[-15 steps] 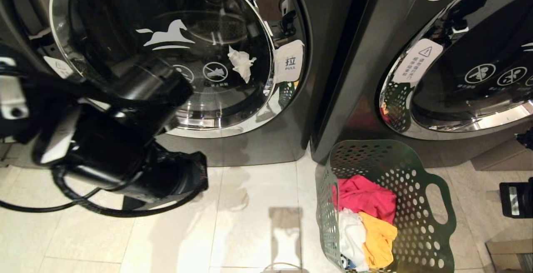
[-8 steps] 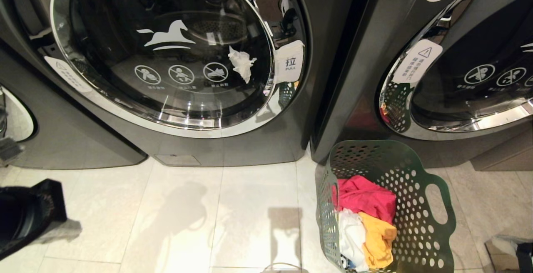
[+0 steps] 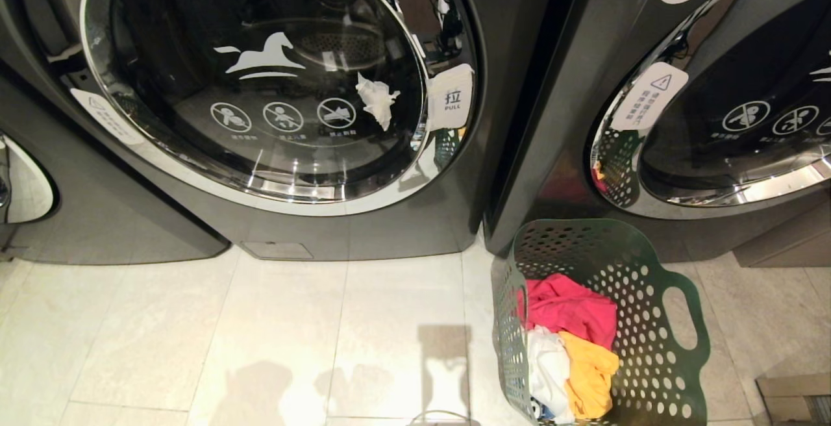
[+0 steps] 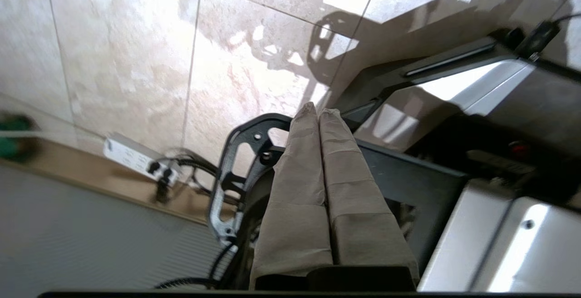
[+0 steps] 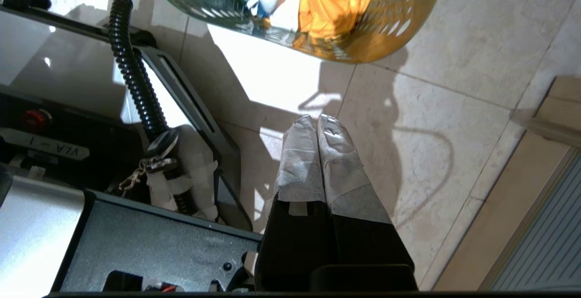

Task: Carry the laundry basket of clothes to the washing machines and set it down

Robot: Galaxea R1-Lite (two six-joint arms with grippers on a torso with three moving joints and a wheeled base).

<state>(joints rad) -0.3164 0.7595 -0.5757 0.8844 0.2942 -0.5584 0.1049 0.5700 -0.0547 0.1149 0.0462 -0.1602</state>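
Judging by how things lie, the task is read as essentially done; the carry and the set-down both look complete and nothing further seems required of the arms. Going left to right across the head view: a sliver of a further machine's door point(image 3: 23, 182) is seen at the far left edge; next, the left of the two main washing machines point(image 3: 402, 231) fills the upper left, its round chrome-rimmed door point(image 3: 260, 88) closed, a white horse logo point(image 3: 261, 56) printed on the glass and a small white tissue scrap point(image 3: 376, 99) seen at the glass near the pull label point(image 3: 452, 98); pale floor tiles point(image 3: 195, 335) are seen below it; the second washing machine point(image 3: 558, 121) stands to the right, door also closed. The laundry basket point(image 3: 656, 348) is set on the floor directly in front of that right machine, close to its base, upright, with no gripper on either oval handle; the clothes point(image 3: 571, 348) are inside it, pink-red toward the machines, white and yellow-orange nearer the robot. Neither arm is in the head view. The left gripper point(image 4: 319, 112) is seen in its wrist view with taped fingers pressed together, holding nothing, hanging beside the robot's base point(image 4: 408, 184) above the tiles, with a power strip point(image 4: 136, 159) lying by the wall. The right gripper point(image 5: 316, 118) is likewise closed up empty, fingers touching, above the floor with the basket's near end beyond it. Left to do, as judged: nothing but keeping clear.
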